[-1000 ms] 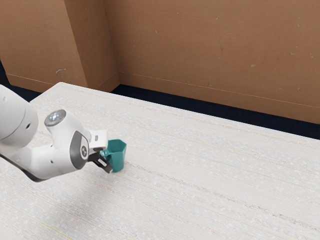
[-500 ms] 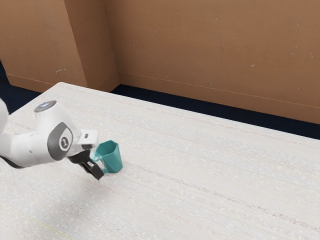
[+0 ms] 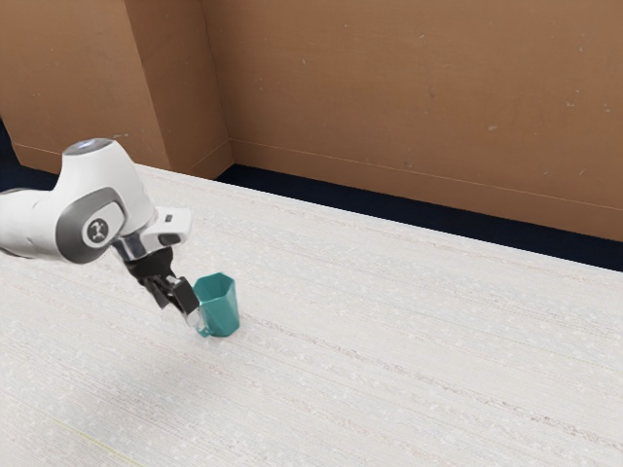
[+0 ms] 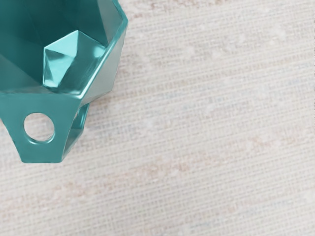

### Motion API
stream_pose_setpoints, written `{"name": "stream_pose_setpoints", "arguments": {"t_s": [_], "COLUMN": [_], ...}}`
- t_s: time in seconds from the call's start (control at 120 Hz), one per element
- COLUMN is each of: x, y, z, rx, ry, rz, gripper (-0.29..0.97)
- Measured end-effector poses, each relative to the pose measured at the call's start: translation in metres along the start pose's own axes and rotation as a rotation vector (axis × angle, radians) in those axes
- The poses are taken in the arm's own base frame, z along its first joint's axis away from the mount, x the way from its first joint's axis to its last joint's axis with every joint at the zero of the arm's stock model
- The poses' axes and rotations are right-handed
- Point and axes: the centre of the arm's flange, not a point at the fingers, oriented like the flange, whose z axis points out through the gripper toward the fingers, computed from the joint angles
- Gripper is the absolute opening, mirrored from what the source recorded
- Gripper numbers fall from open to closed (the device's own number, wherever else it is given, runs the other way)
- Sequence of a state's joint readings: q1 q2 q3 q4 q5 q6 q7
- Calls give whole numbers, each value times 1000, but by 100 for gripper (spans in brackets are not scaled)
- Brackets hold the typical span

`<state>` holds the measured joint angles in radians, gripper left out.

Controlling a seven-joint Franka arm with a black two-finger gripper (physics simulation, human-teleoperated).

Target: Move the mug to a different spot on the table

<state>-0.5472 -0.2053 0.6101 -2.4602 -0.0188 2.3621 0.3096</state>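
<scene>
A teal faceted mug (image 3: 218,305) stands upright on the pale table (image 3: 409,331), its handle (image 3: 201,327) turned toward the exterior view's left and front. In the wrist view the mug (image 4: 64,59) lies off to one side of my hand, and its pierced handle (image 4: 42,130) rests on the table top with nothing around it. My black gripper (image 3: 182,298) hangs tilted just to the exterior view's left of the mug, close beside its rim. The fingers stand open with nothing held between them.
Brown walls (image 3: 409,88) rise behind the table, with a dark gap (image 3: 409,209) along its far edge. The table's far left corner lies under my arm (image 3: 88,209). Bare table top stretches toward the exterior view's right.
My arm has swung upward and my hand has turned and risen from low beside the mug. The mug, held by its handle a second ago, now stands free slightly further left.
</scene>
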Motion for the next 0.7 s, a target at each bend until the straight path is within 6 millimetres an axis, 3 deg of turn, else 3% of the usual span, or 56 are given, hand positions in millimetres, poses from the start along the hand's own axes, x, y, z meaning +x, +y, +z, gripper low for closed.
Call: {"name": "stream_pose_setpoints", "arguments": {"t_s": [0.133, 0.242, 0.333, 0.458, 0.575, 0.7], "x": [30, 62, 82, 116, 132, 143], "y": [1, -12, -17, -22, -19, -18], "z": [-48, -99, -130, -191, -241, -268], "rx": [38, 86, 116, 174, 203, 186], "ry": [25, 53, 65, 111, 122, 98], "rz": [-17, -60, -94, -138, -180, -224], "gripper": [66, 66, 66, 66, 66, 66]}}
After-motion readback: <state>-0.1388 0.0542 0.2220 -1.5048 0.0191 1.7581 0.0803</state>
